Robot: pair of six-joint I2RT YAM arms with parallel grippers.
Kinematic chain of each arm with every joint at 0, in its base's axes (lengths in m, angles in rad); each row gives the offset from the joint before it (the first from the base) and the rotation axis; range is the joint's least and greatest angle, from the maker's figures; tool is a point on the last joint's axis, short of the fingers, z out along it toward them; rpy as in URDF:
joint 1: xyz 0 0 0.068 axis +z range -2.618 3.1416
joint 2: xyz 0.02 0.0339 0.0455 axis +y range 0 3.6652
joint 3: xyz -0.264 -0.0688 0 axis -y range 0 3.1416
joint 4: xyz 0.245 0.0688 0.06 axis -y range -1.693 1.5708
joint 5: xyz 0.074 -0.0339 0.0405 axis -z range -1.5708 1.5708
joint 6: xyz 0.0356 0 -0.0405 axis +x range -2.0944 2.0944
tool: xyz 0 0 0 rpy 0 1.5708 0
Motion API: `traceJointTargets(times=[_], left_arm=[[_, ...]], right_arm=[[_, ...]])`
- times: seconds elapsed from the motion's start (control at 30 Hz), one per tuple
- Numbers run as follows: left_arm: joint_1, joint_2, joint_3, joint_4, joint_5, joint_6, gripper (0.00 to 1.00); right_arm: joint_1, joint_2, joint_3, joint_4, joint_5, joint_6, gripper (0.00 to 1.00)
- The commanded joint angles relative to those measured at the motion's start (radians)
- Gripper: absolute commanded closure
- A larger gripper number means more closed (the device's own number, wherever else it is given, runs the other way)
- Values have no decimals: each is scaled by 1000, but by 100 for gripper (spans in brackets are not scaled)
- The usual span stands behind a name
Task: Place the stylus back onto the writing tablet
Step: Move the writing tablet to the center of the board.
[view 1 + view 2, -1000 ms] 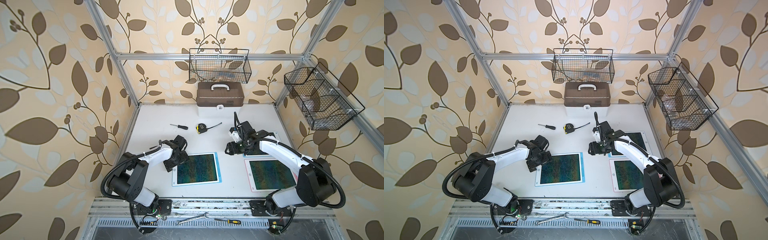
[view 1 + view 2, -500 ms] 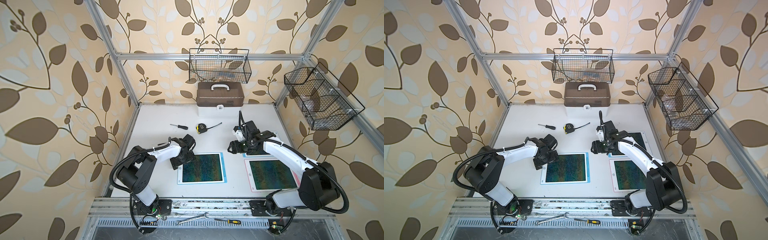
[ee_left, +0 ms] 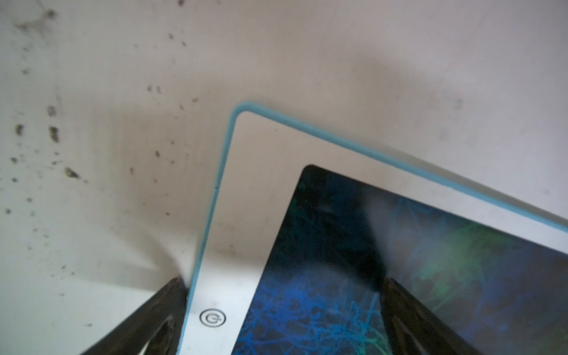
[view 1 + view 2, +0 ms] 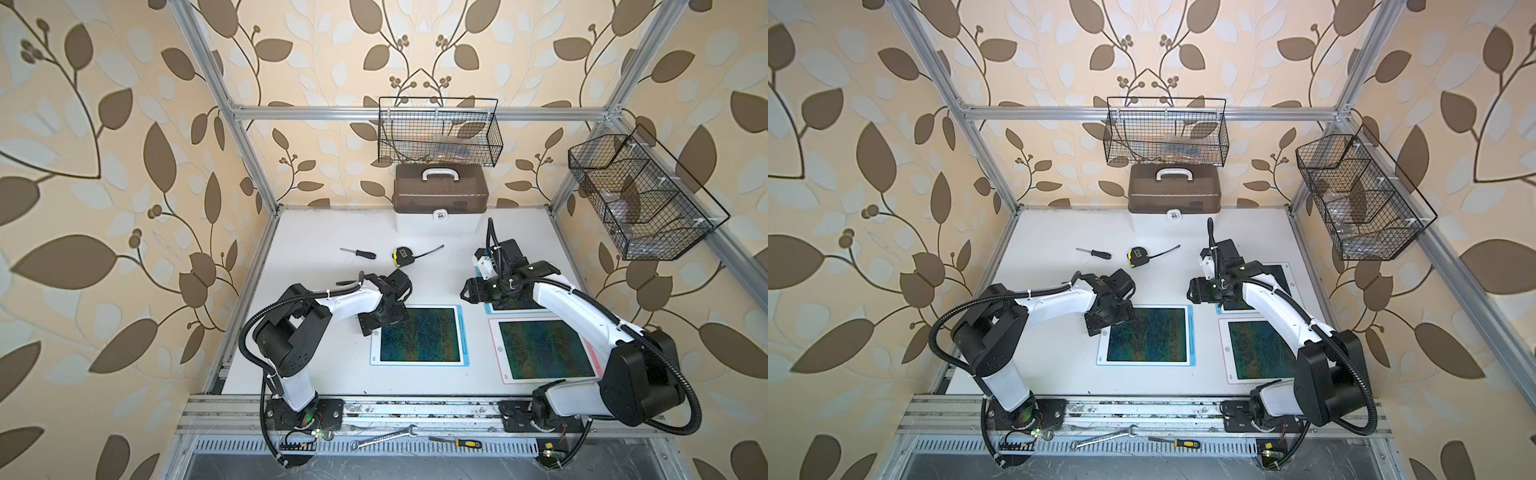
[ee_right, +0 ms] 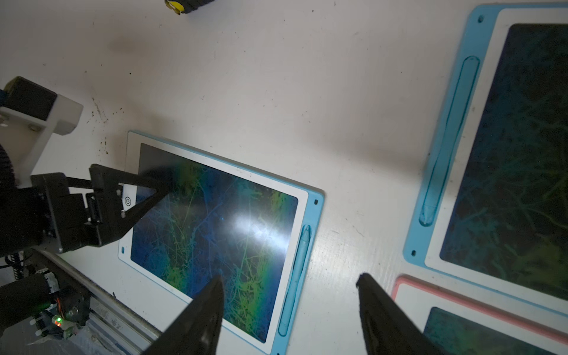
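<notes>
Sliding is still going on: over the last second the blue tablet [image 4: 419,336] has shifted right, toward the middle of the frame in a top view, nudged along by my left gripper [image 4: 380,322]. The stylus [image 5: 302,246] lies in the groove along the tablet's edge, but I wouldn't call the job finished yet. The left fingers [image 3: 147,319] are spread wide and straddle the tablet's corner, one against its blue rim, gripping nothing. The right gripper [image 5: 290,276] hovers partly open and empty.
</notes>
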Motion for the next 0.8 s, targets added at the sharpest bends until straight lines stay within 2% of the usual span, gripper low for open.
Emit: traceJointTargets(times=[0.0, 0.77], left_arm=[[-32, 103, -37, 154, 108, -48, 1], [-120, 180, 42, 149, 109, -70, 1]], right_arm=[[-8, -22, -12, -3, 7, -1, 31], [-58, -74, -63, 16, 7, 2, 31]])
